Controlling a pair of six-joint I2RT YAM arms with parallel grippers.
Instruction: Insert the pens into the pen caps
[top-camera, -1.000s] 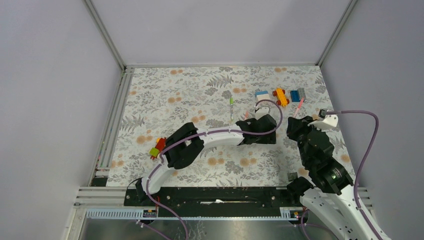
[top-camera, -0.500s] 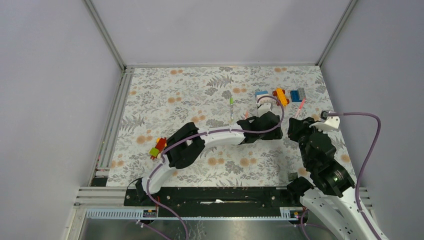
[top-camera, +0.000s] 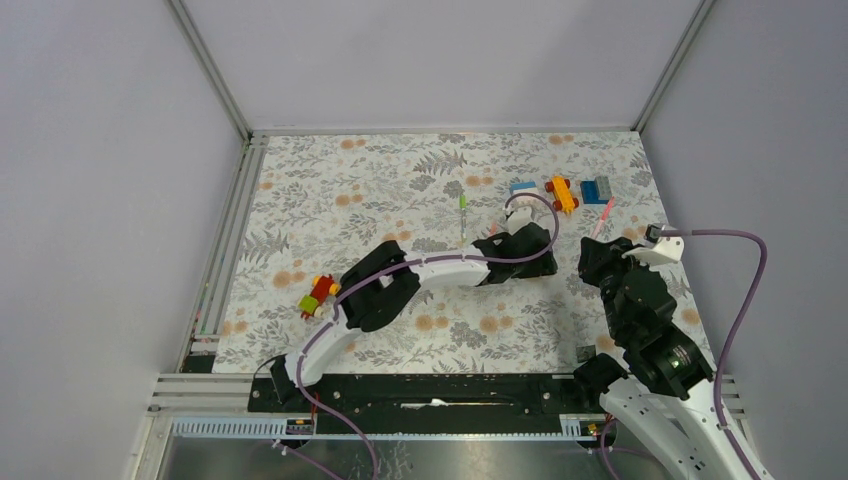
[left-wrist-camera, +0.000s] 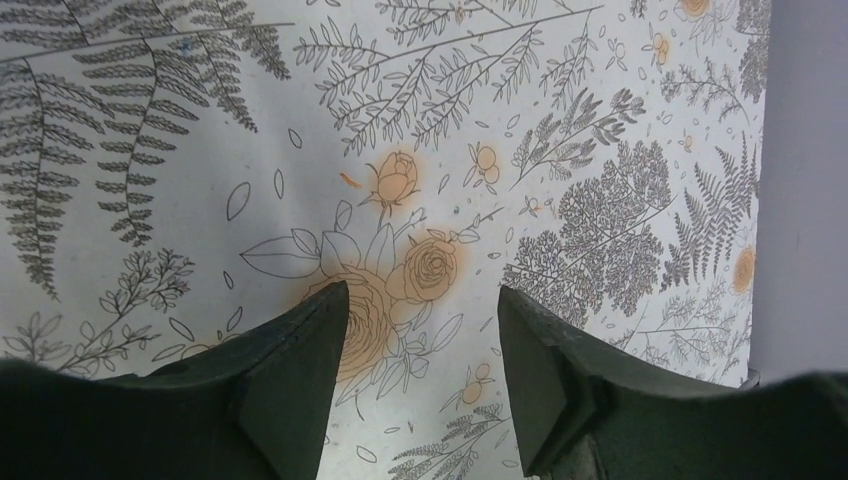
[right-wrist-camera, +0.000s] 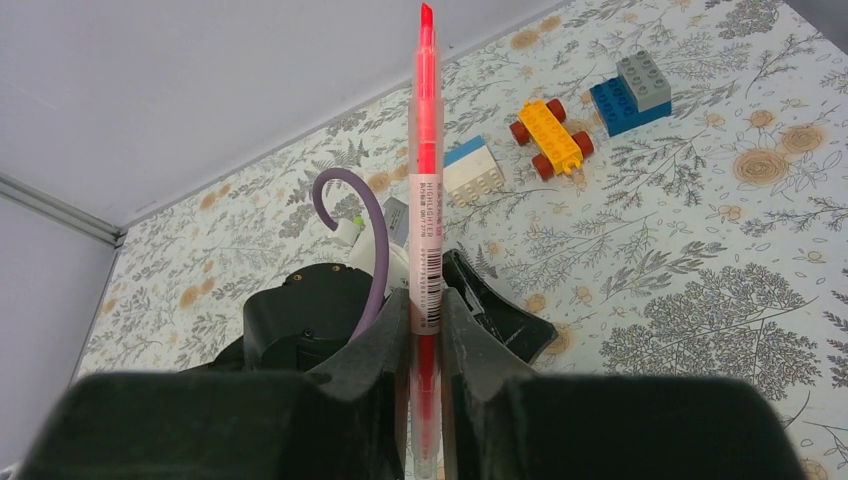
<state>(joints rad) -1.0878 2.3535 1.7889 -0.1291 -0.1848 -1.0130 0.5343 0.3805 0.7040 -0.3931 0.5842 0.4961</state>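
The fingers (right-wrist-camera: 385, 345) of the right gripper (right-wrist-camera: 425, 300) are clenched on a pink-red pen (right-wrist-camera: 425, 150). The pen stands straight between them. Its pointed red tip is away from the wrist, and a white label with small print is on its barrel just above the fingertips. The pen has no cap on this tip. In the top view this pen is over the right part of the table, and its tip points to the far edge, near a blue-and-grey block (top-camera: 597, 188). I cannot tell how high above the floral cloth (left-wrist-camera: 600, 100) it is.

The fingers (left-wrist-camera: 300, 370) of the left gripper (left-wrist-camera: 420, 300) are released. They stand apart with nothing between them, only the cloth with an orange flower under them. This gripper is just left of the right one, and a purple cable (right-wrist-camera: 350, 200) curves above its wrist.

A white pen with a green end (top-camera: 462, 215) lies on the cloth near the left gripper, on its far left side. A white-and-blue block (top-camera: 523, 187) and a yellow toy car (top-camera: 561, 193) lie beside the blue-and-grey block. A red, yellow and green toy (top-camera: 318, 295) lies well apart, at the left.
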